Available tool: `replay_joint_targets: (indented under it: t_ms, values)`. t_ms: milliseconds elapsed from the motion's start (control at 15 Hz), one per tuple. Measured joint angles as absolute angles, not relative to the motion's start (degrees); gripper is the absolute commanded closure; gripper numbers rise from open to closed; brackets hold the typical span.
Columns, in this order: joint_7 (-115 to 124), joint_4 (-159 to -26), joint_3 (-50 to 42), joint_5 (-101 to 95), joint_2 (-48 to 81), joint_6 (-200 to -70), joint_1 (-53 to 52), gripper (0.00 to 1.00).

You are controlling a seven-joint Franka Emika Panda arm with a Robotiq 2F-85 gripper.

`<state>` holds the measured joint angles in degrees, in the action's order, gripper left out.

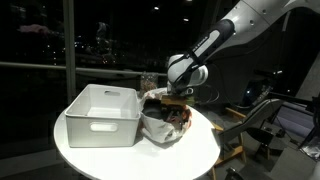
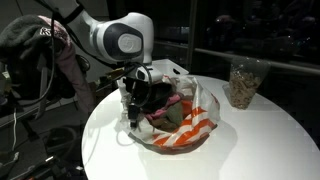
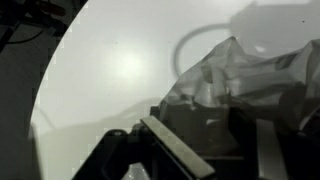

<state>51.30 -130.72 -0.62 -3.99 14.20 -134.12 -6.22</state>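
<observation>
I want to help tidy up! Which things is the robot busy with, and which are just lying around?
Busy with: the gripper, down at the red-and-white striped plastic bag; the dark, pink and green cloth pieces inside it.

Just lying about: the white bin beside the bag; the jar of brown bits farther off; the round white table under everything.
</observation>
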Motion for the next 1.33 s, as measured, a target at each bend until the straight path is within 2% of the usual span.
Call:
replay_joint_targets:
  t_ms: [267,467,600,1133,1200,1267,1333]
  values:
    - [56.66,-130.69,-1.28,-7.78,13.64,-133.61,-6.83,0.89]
    - [59.02,-130.44,-1.34,-9.32,13.15,-129.81,-6.93,0.94]
    - [60.25,-130.09,-1.34,-10.51,12.76,-126.62,-7.02,0.90]
    - [71.16,-129.91,-0.97,-22.37,5.10,-121.70,-7.40,0.90]
    - [72.24,-129.91,-0.81,-23.71,4.15,-121.18,-7.40,0.86]
    - [73.00,-129.92,-0.61,-24.51,3.35,-120.79,-7.40,0.65]
    - [73.06,-129.94,-0.33,-24.59,2.67,-120.74,-7.38,0.62]
